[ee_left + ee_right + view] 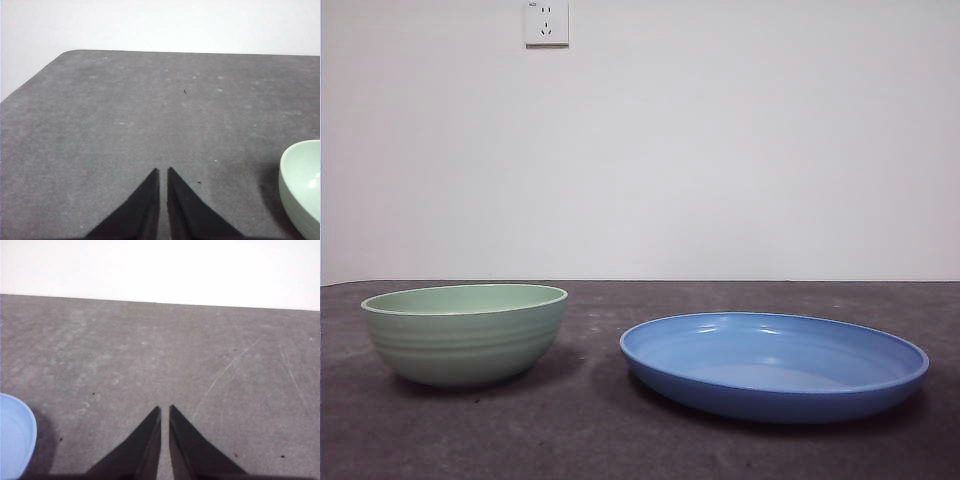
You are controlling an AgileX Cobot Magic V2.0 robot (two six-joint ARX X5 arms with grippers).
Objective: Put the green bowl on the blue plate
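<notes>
Front view: your green bowl (466, 333) sits at 9 o'clock of the blue plate (775, 365), apart, both on the counter (590, 430). Left pincer (163, 171) and right pincer (165, 408) clenched, empty.

No text, label, brand or number can be read in any of the views. The only marked thing is a white wall socket (547, 22) at the upper left of the front view, which shows plug holes and a tiny mark too small to make out. The green bowl (466, 332) and blue plate (775, 365) carry no print.
</notes>
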